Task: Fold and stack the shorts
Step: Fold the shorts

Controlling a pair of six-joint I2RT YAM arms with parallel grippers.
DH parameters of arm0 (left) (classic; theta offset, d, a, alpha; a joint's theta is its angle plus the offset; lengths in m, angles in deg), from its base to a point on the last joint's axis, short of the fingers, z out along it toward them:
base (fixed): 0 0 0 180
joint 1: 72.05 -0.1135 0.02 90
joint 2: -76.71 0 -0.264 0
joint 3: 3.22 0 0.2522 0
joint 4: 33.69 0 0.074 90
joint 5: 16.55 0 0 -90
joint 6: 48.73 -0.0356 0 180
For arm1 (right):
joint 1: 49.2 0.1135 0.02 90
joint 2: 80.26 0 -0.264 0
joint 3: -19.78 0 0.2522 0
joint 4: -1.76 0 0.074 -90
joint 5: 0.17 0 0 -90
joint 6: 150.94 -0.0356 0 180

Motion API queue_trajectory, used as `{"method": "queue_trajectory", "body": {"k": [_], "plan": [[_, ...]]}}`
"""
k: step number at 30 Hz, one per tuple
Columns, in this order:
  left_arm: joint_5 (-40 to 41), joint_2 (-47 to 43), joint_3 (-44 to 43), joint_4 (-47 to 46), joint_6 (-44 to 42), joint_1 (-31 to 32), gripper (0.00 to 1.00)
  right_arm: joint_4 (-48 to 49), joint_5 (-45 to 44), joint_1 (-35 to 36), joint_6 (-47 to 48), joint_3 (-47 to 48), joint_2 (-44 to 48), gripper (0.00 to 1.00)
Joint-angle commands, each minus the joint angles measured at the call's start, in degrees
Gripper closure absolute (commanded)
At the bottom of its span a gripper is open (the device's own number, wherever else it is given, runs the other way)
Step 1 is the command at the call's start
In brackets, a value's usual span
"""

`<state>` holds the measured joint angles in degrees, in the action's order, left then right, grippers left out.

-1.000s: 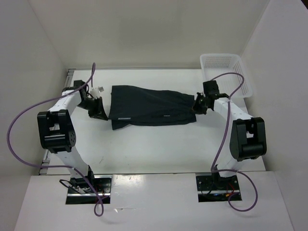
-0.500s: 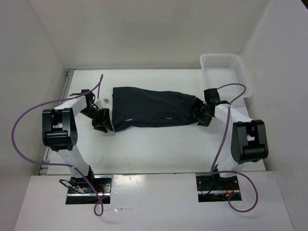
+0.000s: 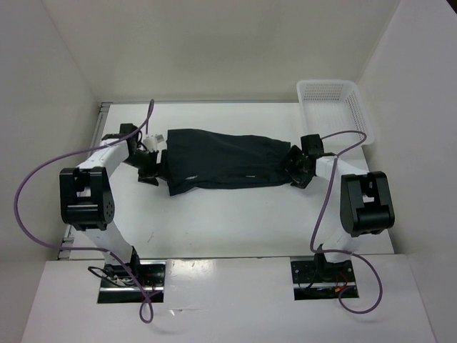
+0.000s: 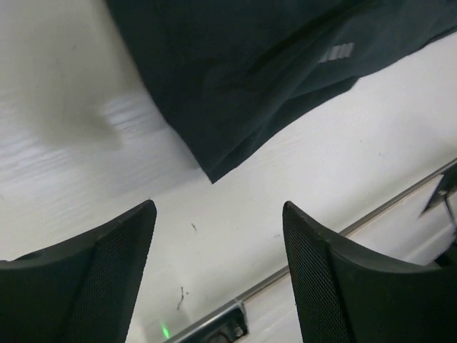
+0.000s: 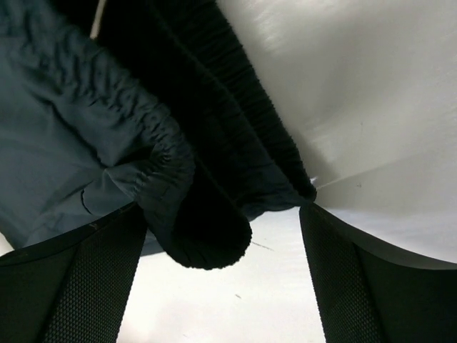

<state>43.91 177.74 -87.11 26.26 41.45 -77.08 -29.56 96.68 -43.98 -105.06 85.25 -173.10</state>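
Observation:
The dark shorts (image 3: 225,158) lie spread flat across the middle of the table, waistband to the right and a small white mark near the front hem. My left gripper (image 3: 151,168) is at their left end. In the left wrist view it (image 4: 218,207) stands open over bare table, a corner of the shorts (image 4: 250,64) just beyond its fingertips. My right gripper (image 3: 294,170) is at the waistband end. In the right wrist view it (image 5: 221,207) is open, and a rolled fold of the shorts' elastic waistband (image 5: 207,236) hangs loosely between the fingers (image 5: 71,286).
A white mesh basket (image 3: 334,107) stands at the back right corner. White walls close in the table on three sides. A metal rail (image 4: 400,193) runs along the table's edge near my left gripper. Purple cables loop from both arms.
Both grippers have opened and let go of the shorts. The shorts, held stretched between them before, now rest on the table. Both arms shifted slightly.

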Motion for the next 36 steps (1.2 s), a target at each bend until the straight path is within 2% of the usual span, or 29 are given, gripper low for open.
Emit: {"method": "queue_trajectory", "body": {"k": [1, 3, 7, 11, 14, 20, 22, 27, 28, 33, 35, 36], "plan": [[-1.32, -5.31, 1.03, -2.59, -0.19, 3.10, 0.20, 4.02, -1.23, -0.29, -2.38, 1.38, -1.47, 0.11], [1.22, -7.59, 6.20, -4.96, -0.19, 5.82, 0.20, 4.03, -1.23, -0.29, -2.38, 1.38, -2.69, 0.13], [13.51, -8.48, 11.05, -10.94, -0.19, 8.11, 0.20, 4.03, -1.23, -0.29, -2.38, 1.38, -2.70, 0.17], [19.93, -8.48, 14.48, -14.98, -0.19, 12.32, 0.20, 4.03, -0.71, -0.29, -2.38, 1.38, -3.23, 0.18], [27.75, -8.48, 15.99, -22.19, -0.19, 15.75, 0.20, 4.03, -0.70, -0.29, -2.38, 1.38, -3.23, 0.18], [35.15, -5.85, 16.51, -30.37, -0.19, 21.73, 0.22, 4.03, -1.23, -0.29, -2.38, 1.38, -3.23, 0.20], [36.56, -5.85, 16.51, -31.07, -0.19, 23.13, 0.28, 4.03, -1.23, -0.29, -2.38, 1.38, -2.71, 0.20], [38.50, -5.85, 19.58, -31.60, -0.19, 24.29, 0.52, 4.03, -1.23, -0.29, -2.38, 1.38, -2.70, 0.20], [38.50, -5.85, 19.59, -31.60, -0.19, 24.29, 0.55, 4.03, -1.23, -0.29, -2.38, 1.38, -2.70, 0.20], [39.03, -5.85, 19.60, -30.91, -0.19, 24.29, 0.72, 4.64, -0.70, -0.29, -2.38, 1.38, -3.23, 0.29], [39.03, -5.85, 18.80, -28.89, -0.19, 24.29, 0.86, 5.17, -0.08, -0.29, -2.90, 1.38, -3.75, 0.34], [39.03, -5.85, 18.02, -28.10, -0.19, 24.29, 0.92, 5.17, -0.08, -0.29, -2.90, 1.38, -4.36, 0.42]]}}
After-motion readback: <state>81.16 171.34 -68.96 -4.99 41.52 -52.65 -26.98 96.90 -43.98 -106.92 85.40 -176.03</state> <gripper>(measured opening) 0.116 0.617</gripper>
